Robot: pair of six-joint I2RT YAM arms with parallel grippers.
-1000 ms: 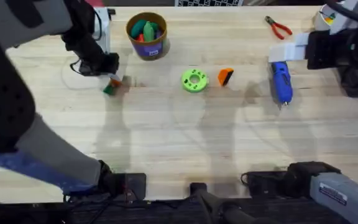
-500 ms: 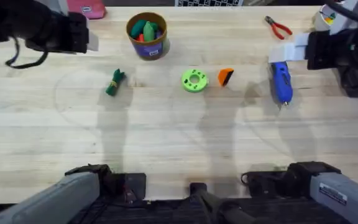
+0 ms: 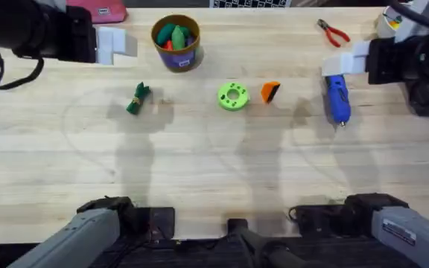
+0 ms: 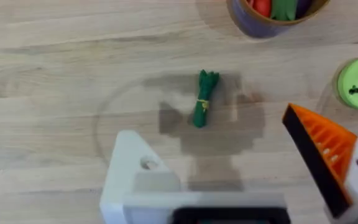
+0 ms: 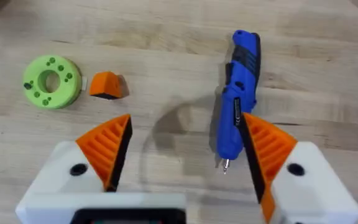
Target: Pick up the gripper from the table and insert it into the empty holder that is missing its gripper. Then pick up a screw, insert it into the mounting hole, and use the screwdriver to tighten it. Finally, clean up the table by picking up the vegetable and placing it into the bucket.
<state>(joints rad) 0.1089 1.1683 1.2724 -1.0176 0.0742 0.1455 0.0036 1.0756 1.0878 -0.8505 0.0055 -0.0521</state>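
Observation:
The small orange gripper (image 3: 271, 91) wedge lies on the table beside a green disc (image 3: 233, 96); it also shows in the right wrist view (image 5: 107, 85). The empty holder (image 4: 138, 171) is my left gripper's bare white finger; the other finger carries an orange pad (image 4: 321, 149). My left gripper (image 3: 116, 43) hovers open at the far left, above the vegetable (image 4: 204, 106), which lies free (image 3: 137, 97). The bucket (image 3: 176, 41) holds toy pieces. My right gripper (image 5: 185, 124) is open over the blue screwdriver (image 5: 236, 99), which lies flat (image 3: 337, 97).
Red-handled pliers (image 3: 334, 32) lie at the far right edge. A pink object (image 3: 99, 11) sits at the far left edge. The green disc (image 5: 51, 81) has holes around a central opening. The near half of the wooden table (image 3: 214, 179) is bare.
My left arm has drawn back from right beside the vegetable to the far left of the table, leaving the vegetable lying free. The right arm has not moved.

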